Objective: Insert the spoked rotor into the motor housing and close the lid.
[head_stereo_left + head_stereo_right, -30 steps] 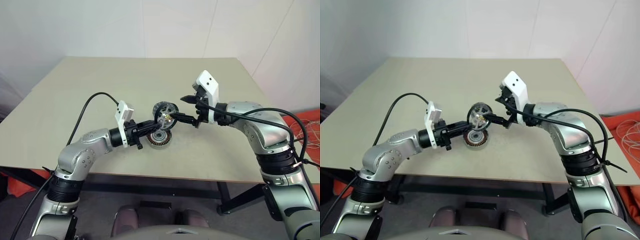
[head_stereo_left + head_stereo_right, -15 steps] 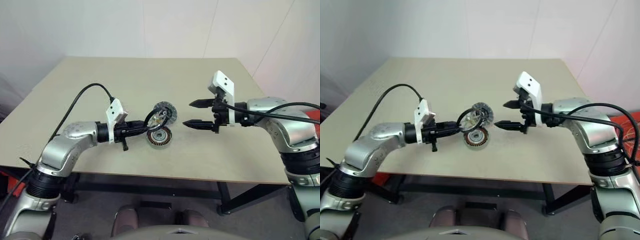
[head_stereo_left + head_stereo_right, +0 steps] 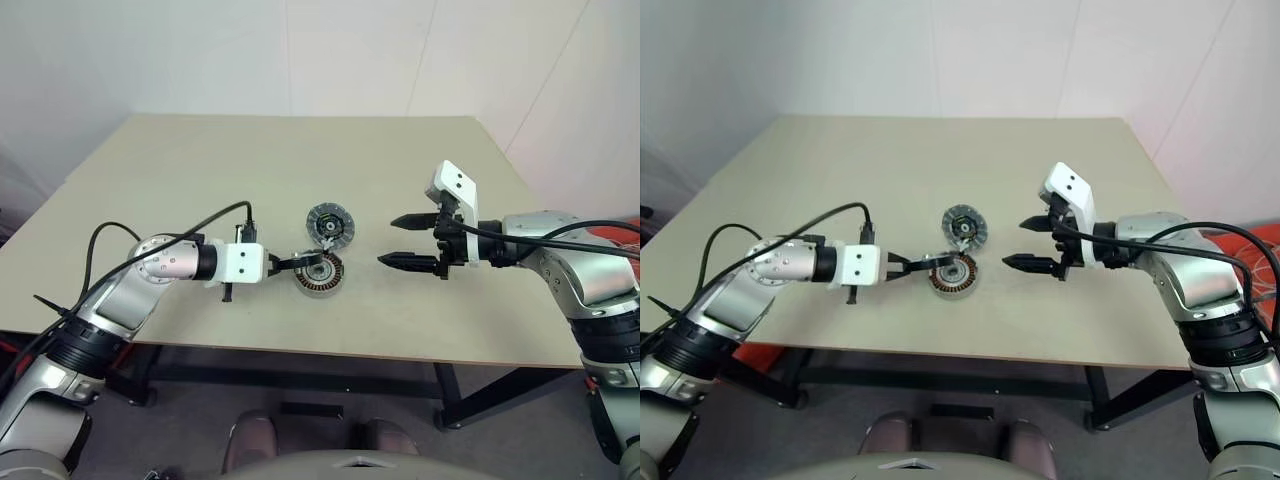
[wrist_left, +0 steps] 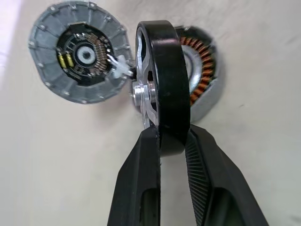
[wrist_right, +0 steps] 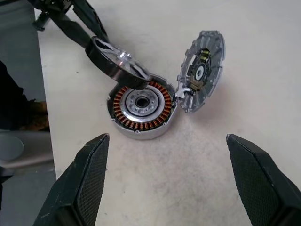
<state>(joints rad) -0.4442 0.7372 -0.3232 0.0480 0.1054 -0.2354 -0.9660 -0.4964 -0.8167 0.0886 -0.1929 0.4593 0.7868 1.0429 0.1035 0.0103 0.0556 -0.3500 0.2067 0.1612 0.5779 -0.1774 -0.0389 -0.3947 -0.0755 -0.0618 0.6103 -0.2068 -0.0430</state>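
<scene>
- Just above the coil disc [image 5: 141, 106], the spoked wheel [image 5: 115, 61] hangs tilted, pinched by its black rim in the left claw [image 4: 171, 136].
- Lid [image 5: 201, 70] lies open beside the disc.
- Right claw [image 3: 405, 240] spread wide, apart.

Silver-grey jointed arms end in black two-finger grippers: left gripper [image 3: 293, 262], right gripper [image 3: 397, 241]. White wrist blocks [image 3: 240, 263] sit behind them. Black cables [image 3: 120, 262] loop along both arms.
</scene>
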